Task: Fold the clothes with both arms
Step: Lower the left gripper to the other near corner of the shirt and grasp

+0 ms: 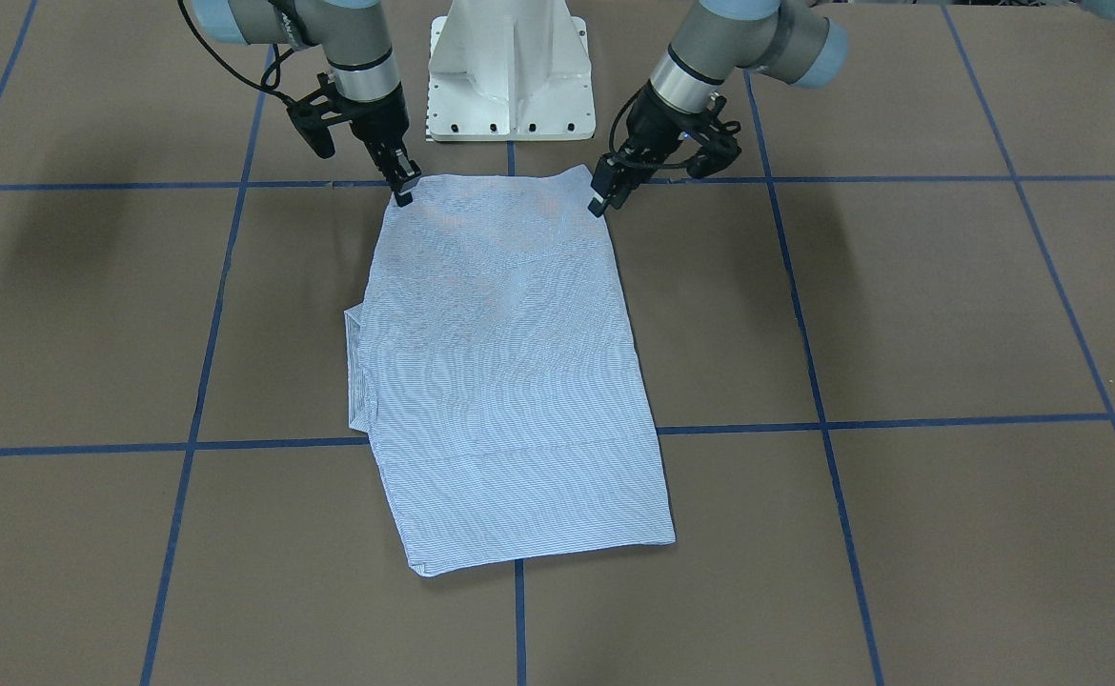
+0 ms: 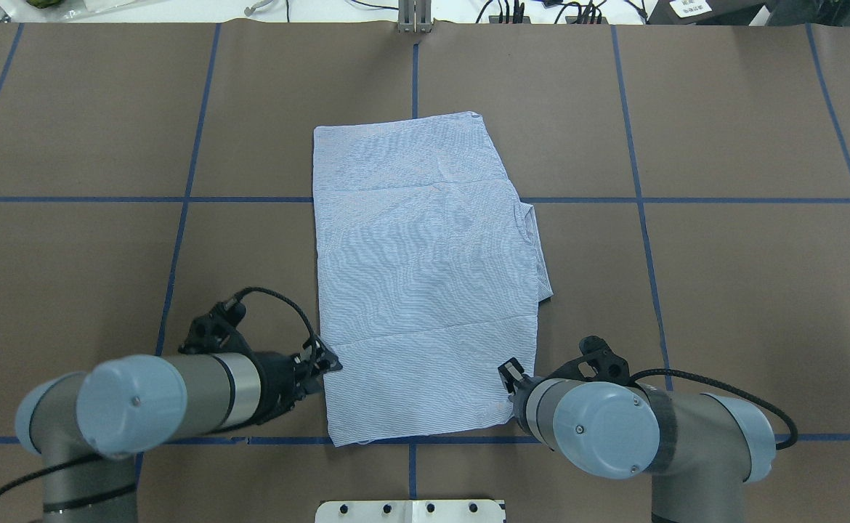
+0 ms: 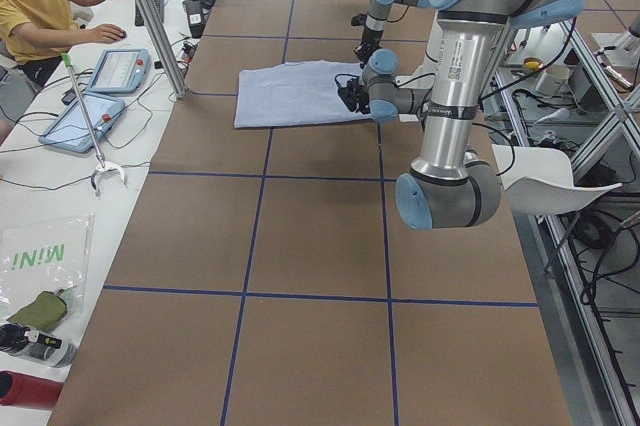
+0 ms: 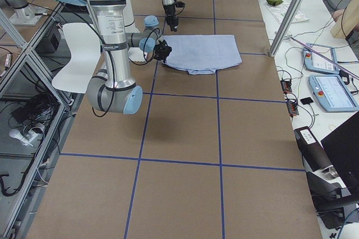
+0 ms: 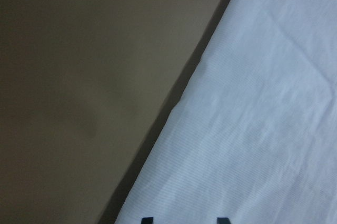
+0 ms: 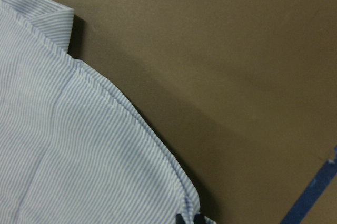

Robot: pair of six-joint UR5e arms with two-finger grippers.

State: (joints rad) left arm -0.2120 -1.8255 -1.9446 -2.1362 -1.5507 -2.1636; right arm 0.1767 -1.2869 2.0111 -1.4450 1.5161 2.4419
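The light blue-and-white striped shirt (image 1: 510,381) (image 2: 425,276) lies flat on the table, folded into a long rectangle, with a sleeve fold poking out at one side (image 2: 537,247). My left gripper (image 1: 601,198) (image 2: 327,363) sits at the shirt's near corner on my left. In the left wrist view its two fingertips (image 5: 147,220) stand apart over the cloth (image 5: 253,129), open. My right gripper (image 1: 403,191) (image 2: 510,374) is at the other near corner. Its tips (image 6: 180,217) are close together, shut on the shirt's hem (image 6: 63,155).
The white pedestal base (image 1: 510,76) stands just behind the shirt's near edge. Blue tape lines (image 2: 178,240) grid the brown table. A person (image 3: 40,6) sits at a side table with tablets (image 3: 120,71) beyond a metal post (image 3: 150,16).
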